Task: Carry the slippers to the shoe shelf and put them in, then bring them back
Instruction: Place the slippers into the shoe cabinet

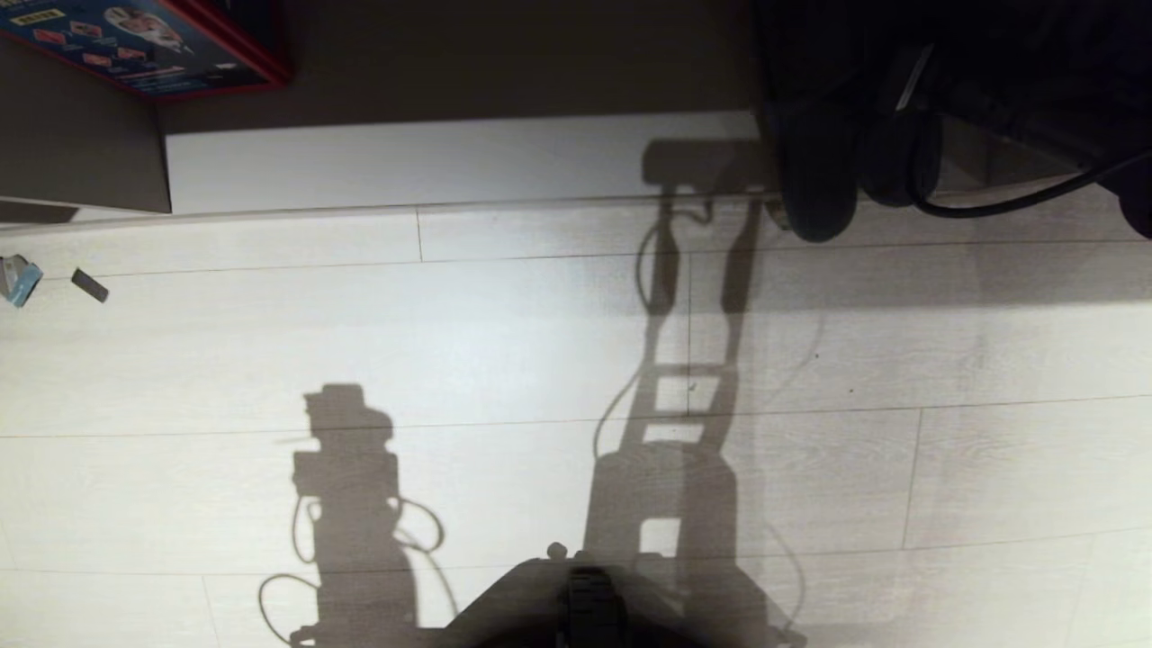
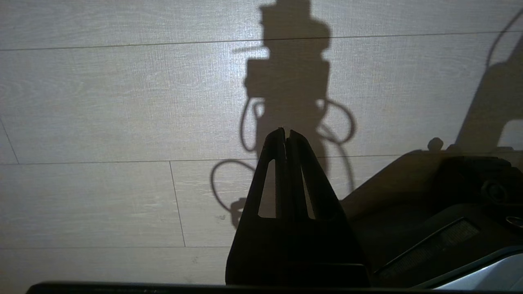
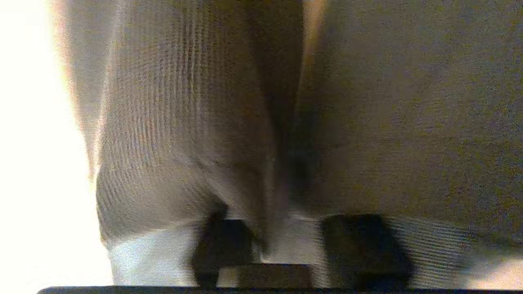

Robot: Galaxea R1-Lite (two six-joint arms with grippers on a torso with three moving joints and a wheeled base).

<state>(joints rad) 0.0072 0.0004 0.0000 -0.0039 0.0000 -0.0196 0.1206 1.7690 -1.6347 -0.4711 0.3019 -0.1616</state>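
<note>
In the right wrist view the right fingers (image 3: 359,249) stand a little apart, two dark blurred blocks with a pale gap between them, and we see nothing clamped in that gap. Just ahead of them are the slippers (image 3: 171,122), a pair of grey ribbed surfaces side by side with a dark seam running between the two. The lower edge of one slipper comes down close to the gap, but the blur keeps us from telling whether either finger touches it. A bright pale surface lies to one side of the pair.

In the left wrist view the left fingers (image 2: 296,147) are pressed together tip to tip and hold nothing. They hang over the pale plank floor (image 2: 102,102), next to the dark body of the robot's base (image 2: 429,204), with the arm's own shadow (image 2: 290,77) cast on the planks ahead.

From the head we see the right arm (image 1: 945,81) as a dark mass with a black cable, reaching in at the upper right over the shoe shelf (image 1: 450,162). We cannot separate fingers from slippers in that mass. The shelf shows its pale base along the far edge of the floor, and a grey-brown upright board (image 1: 81,144) stands at its left end. A colourful red-edged box (image 1: 153,40) sits above that board. Two small scraps, one bluish (image 1: 18,279) and one dark grey (image 1: 90,285), lie on the floor at the far left, well apart from the arm.
</note>
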